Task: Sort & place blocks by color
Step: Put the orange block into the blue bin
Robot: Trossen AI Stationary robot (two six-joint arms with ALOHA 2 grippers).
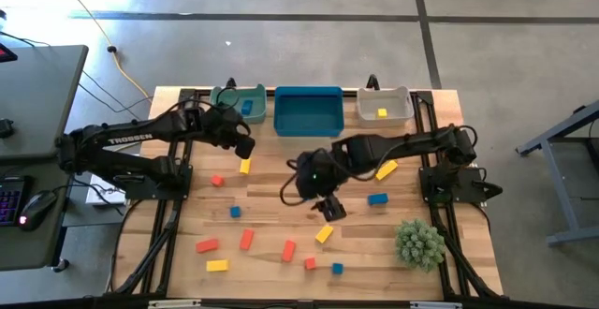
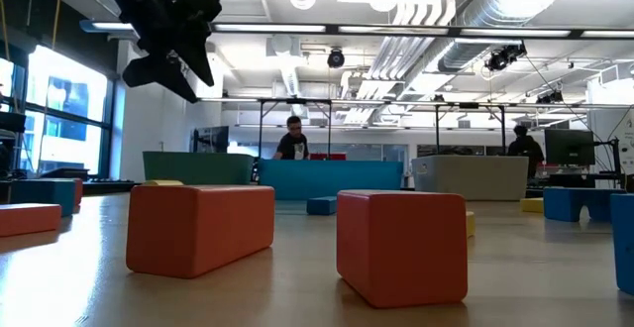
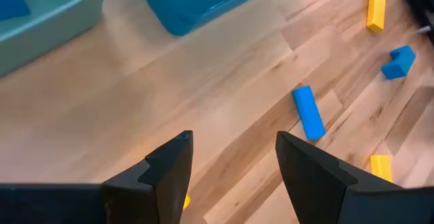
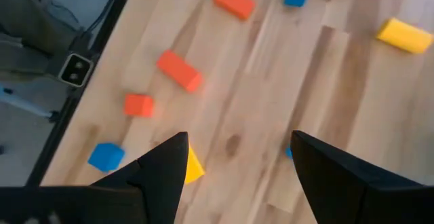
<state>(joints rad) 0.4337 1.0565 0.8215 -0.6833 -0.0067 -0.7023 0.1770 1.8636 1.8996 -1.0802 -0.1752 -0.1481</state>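
Note:
Red, yellow and blue blocks lie scattered flat on the wooden table (image 1: 281, 197). My left gripper (image 1: 245, 148) (image 3: 234, 163) hangs open above the table just in front of the teal bin (image 1: 239, 103), over a yellow block (image 1: 245, 166). My right gripper (image 1: 331, 208) (image 4: 237, 170) is open above the table's middle. A yellow block (image 1: 324, 233) (image 4: 192, 164) lies just beside one of its fingers. One blue block (image 1: 247, 108) rests in the teal bin and one yellow block (image 1: 382, 112) in the grey-white bin (image 1: 386, 105).
The blue bin (image 1: 308, 110) stands between the other two along the far edge. A spiky green plant (image 1: 418, 243) sits at the near right corner. Red blocks (image 1: 246, 239) (image 1: 288, 250), a yellow one (image 1: 217, 265) and a blue one (image 1: 337, 268) lie toward the near edge. People stand in the room beyond.

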